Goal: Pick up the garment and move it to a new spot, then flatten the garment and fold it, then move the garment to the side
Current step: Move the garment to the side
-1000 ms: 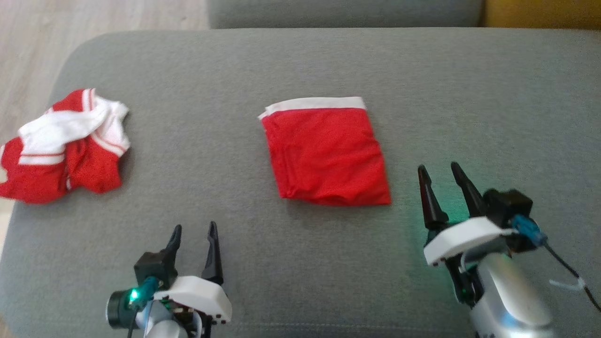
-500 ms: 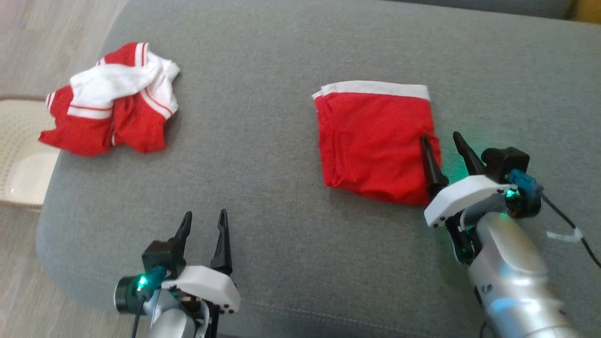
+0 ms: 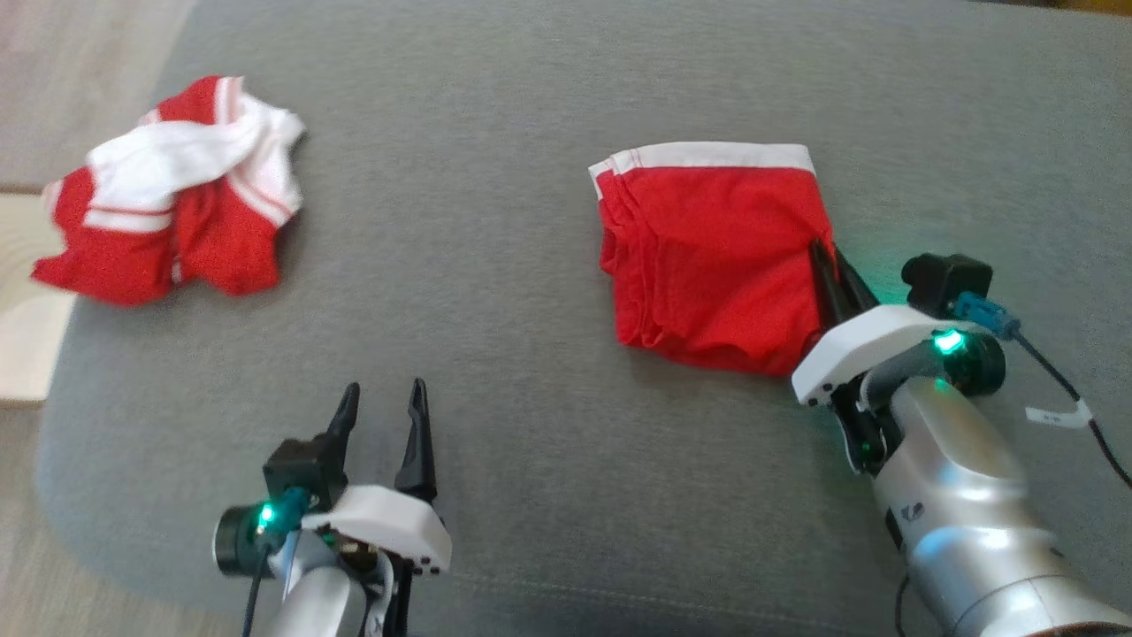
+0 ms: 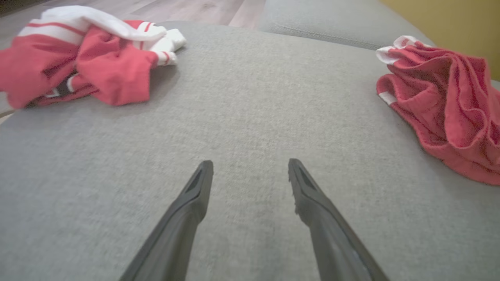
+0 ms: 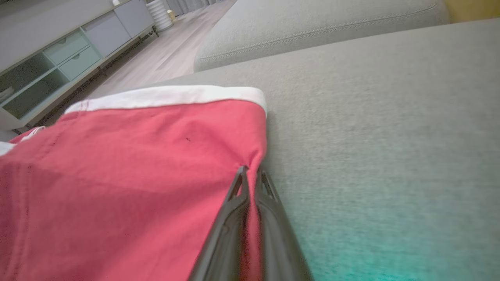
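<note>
**Item 1. Arms, two.** Both are seen at the near edge of the head view, each with a pale wrist housing and a green light.
- The left fingers (image 3: 416, 442), one pair, are held wide apart above bare fabric of the grey cushion (image 3: 531, 221). Nothing is gripped between them. In the left wrist view the same fingers (image 4: 187, 218) are shown spread, with only cushion in the gap.
- The right fingers (image 3: 824, 279), one pair, are pressed together. The right-hand edge of the folded garment (image 3: 707, 257) is pinched between them. In the right wrist view the fingers (image 5: 230, 226) are seen closed, with red cloth gathered at their tips.

**Item 2. Garments, two.**
- Folded garment, red, with one white band along its far edge. It is laid on the cushion right of centre, and its left edge is rippled into layers.
- Crumpled garment (image 3: 177, 203), red with white panels and stripes. It is heaped near the cushion's left edge, well apart from the folded one.

**Item 3. Cushions, two.**
- The grey cushion carries both garments.
- A second cushion (image 5: 312, 27) is set behind it.

**Item 4. Background.** A wooden floor (image 5: 168, 54) and one cabinet (image 5: 58, 50) with drawers are noted beyond.
</note>
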Robot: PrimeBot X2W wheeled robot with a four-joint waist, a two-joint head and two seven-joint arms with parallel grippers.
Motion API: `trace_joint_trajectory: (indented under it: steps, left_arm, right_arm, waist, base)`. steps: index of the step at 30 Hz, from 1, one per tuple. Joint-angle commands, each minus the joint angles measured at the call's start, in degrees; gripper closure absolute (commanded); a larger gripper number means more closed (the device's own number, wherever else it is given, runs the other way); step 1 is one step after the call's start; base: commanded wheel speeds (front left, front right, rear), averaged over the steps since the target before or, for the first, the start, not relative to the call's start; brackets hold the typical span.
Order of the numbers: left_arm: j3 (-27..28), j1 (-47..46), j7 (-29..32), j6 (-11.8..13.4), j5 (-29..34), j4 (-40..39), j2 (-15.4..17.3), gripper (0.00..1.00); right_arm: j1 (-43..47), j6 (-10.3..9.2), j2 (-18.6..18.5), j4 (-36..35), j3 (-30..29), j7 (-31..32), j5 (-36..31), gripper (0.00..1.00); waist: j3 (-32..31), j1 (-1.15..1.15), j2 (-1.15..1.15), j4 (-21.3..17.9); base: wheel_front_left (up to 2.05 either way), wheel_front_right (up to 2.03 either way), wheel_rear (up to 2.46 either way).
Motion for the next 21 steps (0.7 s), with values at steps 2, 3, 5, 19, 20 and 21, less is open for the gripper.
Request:
trace_joint_trajectory:
  steps: [2, 3, 5, 19, 20, 21]
  left_arm:
    - [1.86, -2.85, -0.3, -0.33, 0.32, -1.67, 0.62, 0.0]
    - [2.0, -2.99, -0.3, -0.45, 0.42, -1.62, 0.62, 0.0]
    - [2.29, -3.38, -0.3, -0.65, 0.67, -1.62, 0.62, 0.0]
    - [3.17, -8.18, -0.3, -2.98, 3.72, -0.4, 0.62, 0.0]
    - [3.32, -8.42, -0.3, -3.24, 4.07, -0.18, 0.62, 0.0]
    - [3.53, -8.62, -0.3, -3.47, 4.48, -0.01, 0.62, 0.0]
  right_arm:
    - [0.04, -0.05, 0.54, -3.41, 0.46, -0.61, 0.14, 1.0]
    - [0.42, -0.05, 0.54, -4.24, 0.2, -0.61, 0.15, 1.0]
    - [1.05, -0.05, 0.54, -6.06, 0.1, -0.62, 0.11, 1.0]
    - [4.0, -0.05, 0.54, -16.59, 2.35, -0.63, 2.74, 1.0]
    - [4.08, -0.05, 0.54, -16.98, 2.71, -0.63, 3.05, 1.0]
    - [4.15, -0.05, 0.54, -17.33, 3.26, -0.63, 3.46, 1.0]
  waist:
    - [-0.06, 0.0, 0.0, -4.18]
    - [-0.03, 0.0, 0.0, -5.52]
    - [0.16, 0.0, 0.0, -8.67]
    - [3.45, 0.0, 0.0, -30.9]
    - [3.73, 0.0, 0.0, -32.17]
    - [4.03, 0.0, 0.0, -33.55]
  base:
    - [0.0, 0.0, 0.0]
    - [0.0, 0.0, 0.0]
    - [0.0, 0.0, 0.0]
    - [0.0, 0.0, 0.0]
    - [0.0, 0.0, 0.0]
    - [0.0, 0.0, 0.0]
